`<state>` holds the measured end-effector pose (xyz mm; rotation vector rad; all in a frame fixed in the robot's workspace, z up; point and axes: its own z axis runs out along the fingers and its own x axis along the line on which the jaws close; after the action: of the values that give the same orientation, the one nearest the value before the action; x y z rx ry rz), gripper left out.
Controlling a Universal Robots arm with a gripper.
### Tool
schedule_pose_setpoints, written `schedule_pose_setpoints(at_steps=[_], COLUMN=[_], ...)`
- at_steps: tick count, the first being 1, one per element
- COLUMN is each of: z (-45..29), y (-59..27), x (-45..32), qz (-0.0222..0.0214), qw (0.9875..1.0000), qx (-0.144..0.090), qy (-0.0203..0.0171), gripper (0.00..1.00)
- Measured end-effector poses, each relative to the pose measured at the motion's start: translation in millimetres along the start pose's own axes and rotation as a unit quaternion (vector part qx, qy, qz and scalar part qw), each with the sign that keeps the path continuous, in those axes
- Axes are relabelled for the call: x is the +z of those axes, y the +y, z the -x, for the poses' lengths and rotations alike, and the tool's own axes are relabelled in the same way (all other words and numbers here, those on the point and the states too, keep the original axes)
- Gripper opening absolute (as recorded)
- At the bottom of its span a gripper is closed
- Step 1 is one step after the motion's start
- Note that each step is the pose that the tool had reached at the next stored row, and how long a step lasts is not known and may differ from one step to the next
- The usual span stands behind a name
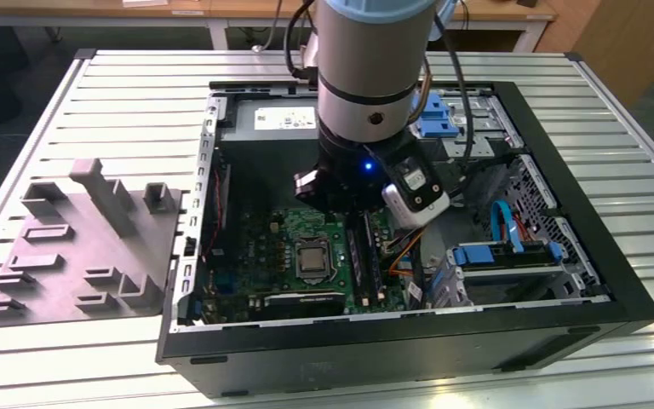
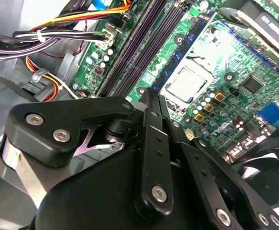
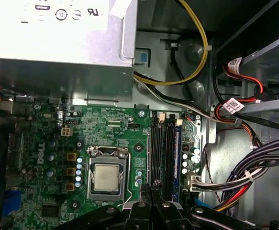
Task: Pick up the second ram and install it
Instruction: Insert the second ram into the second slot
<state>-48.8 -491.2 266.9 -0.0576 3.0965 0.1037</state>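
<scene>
Over memory slots (image 3: 164, 139), jaws tightly closed

The hand (image 2: 151, 96) hangs over the green motherboard (image 2: 247, 108), near its memory slots (image 2: 138, 50).

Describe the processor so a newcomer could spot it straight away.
Look inside the open black computer case on the slatted metal table, at the green motherboard. Near its middle lies the processor, beside the long black memory slots: a plain silver square in a metal frame, unlike the dark chips around.

Second ram (image 3: 157, 151), thin dark stick, edge-on along motherboard slot
</scene>
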Motion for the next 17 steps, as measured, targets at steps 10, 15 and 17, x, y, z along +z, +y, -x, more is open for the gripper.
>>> schedule_pose_setpoints(at_steps=[10,15,17], z=[0.7,4.9,6.5], y=[-0.7,-1.1,-1.3], x=[9.4,13.8,15.5], qz=[0.0036,0.0064,0.0069], qw=[0.9999,0.9999,0.9999], qx=[0.01,0.012,0.012], qy=[-0.0008,-0.001,-0.001], gripper=[0.12,0.12,0.12])
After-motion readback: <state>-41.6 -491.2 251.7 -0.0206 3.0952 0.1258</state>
